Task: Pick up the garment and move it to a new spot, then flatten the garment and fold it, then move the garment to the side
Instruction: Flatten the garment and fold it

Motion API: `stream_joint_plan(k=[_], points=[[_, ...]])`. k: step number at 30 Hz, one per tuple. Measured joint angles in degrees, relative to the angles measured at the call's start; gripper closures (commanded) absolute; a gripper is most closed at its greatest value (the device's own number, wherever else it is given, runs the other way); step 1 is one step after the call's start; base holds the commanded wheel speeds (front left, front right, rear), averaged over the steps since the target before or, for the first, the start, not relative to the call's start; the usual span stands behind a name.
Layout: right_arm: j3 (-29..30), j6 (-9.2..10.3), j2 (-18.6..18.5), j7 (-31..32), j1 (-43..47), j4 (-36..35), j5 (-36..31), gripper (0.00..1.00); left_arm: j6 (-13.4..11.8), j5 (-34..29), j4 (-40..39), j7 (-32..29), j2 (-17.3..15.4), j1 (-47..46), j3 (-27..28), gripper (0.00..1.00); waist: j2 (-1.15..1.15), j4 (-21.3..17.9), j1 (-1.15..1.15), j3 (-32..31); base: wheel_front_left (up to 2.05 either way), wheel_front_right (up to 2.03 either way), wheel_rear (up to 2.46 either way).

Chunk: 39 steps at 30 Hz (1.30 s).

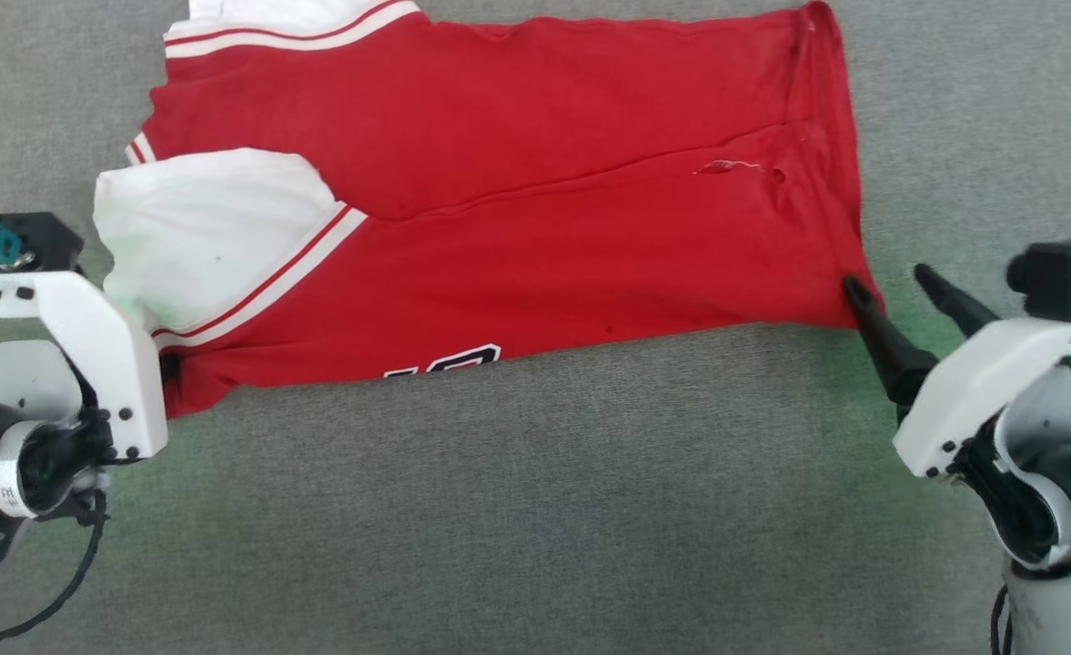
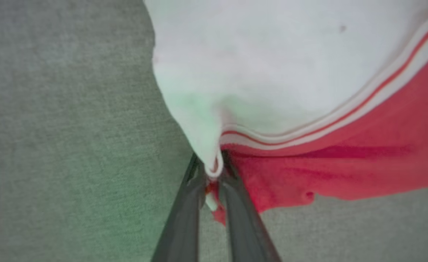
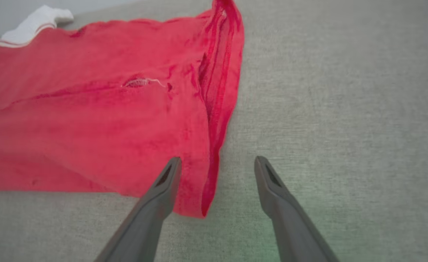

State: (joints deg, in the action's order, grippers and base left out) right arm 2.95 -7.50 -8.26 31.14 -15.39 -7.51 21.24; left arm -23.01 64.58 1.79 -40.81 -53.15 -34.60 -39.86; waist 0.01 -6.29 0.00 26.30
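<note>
– On the grey table (image 1: pixel 535 509), what is entered first?

– Item 1: the garment (image 1: pixel 499 182). Red shirt, lying flat and folded lengthwise, its long axis running between the table's left and right edges. Sleeve end toward the left edge, hem end toward the right edge; the whole piece sits toward the far edge.

– Markings?

– One white sleeve (image 1: pixel 198 236) with white-and-red striped trim lies uppermost at the left end. A second white sleeve (image 1: pixel 262 11) shows at the garment's far-left corner. Black, white-outlined lettering (image 1: pixel 449 361) peeps out along the garment's near edge, too little of it to read. A small pale loose thread (image 1: pixel 726 166) lies on the fold line near the hem end.

– Item 2?

– Left gripper (image 2: pixel 213 171): jaws drawn together, clamped on a pinch of cloth where the white sleeve meets the red body, at the garment's near-left corner.

– Item 3?

– Right gripper (image 1: pixel 890 280): jaws apart, set astride the garment's near-right hem corner. One finger (image 3: pixel 159 193) lies over the red cloth, the other (image 3: pixel 275 193) over bare table just beside the hem. Whether the first finger touches the cloth cannot be told; the second does not touch it.
</note>
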Motion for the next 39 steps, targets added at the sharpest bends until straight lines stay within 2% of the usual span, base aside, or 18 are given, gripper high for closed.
stream_joint_plan(k=[10,11,12,14,17,23,36,39], points=[[-1.6,0.02,-1.1,16.3,-8.6,7.8,-2.4,0.0,1.6,-1.7,0.6,-0.2,4.1,-4.0,-1.7,1.0,0.0,3.5,0.0,1.8,0.0,0.0,0.0],[-2.3,0.02,-1.5,18.1,-9.3,8.4,-2.9,0.53,1.7,-1.8,0.7,-0.1,4.4,-4.2,-1.9,1.0,0.0,3.8,0.0,1.9,0.0,0.0,0.0],[-3.0,0.02,-2.2,19.8,-10.0,8.7,-3.1,1.0,1.8,-1.8,0.8,-0.1,4.7,-4.4,-2.0,1.0,0.0,4.1,0.0,2.0,0.0,0.0,0.0],[-4.5,0.01,-3.7,23.0,-11.4,8.9,-2.9,1.0,2.1,-2.3,1.2,0.1,5.6,-5.2,-2.4,1.0,0.0,4.9,0.0,2.3,0.0,0.0,0.0],[-4.5,0.0,-3.7,24.7,-12.0,8.7,-1.9,1.0,2.4,-2.5,1.4,0.5,6.1,-5.4,-2.4,1.0,0.0,5.4,0.0,2.2,0.0,0.0,0.0],[-3.4,-0.01,-5.7,28.3,-10.9,6.0,2.0,1.0,1.5,-1.4,-0.3,-0.1,5.3,-4.7,-1.8,1.0,0.0,5.7,0.0,0.7,0.0,0.0,0.0],[3.4,-0.01,-11.7,38.3,-0.1,-6.0,8.3,1.0,-8.8,2.4,-19.2,-3.8,-3.8,5.5,-0.3,1.0,0.0,7.4,0.0,-3.2,0.0,0.0,0.0],[5.0,-0.01,-11.6,38.7,2.4,-7.0,8.5,1.0,-10.3,2.3,-22.0,-3.3,-4.4,8.1,-0.9,1.0,0.0,7.7,0.0,-3.2,0.0,0.0,0.0]])
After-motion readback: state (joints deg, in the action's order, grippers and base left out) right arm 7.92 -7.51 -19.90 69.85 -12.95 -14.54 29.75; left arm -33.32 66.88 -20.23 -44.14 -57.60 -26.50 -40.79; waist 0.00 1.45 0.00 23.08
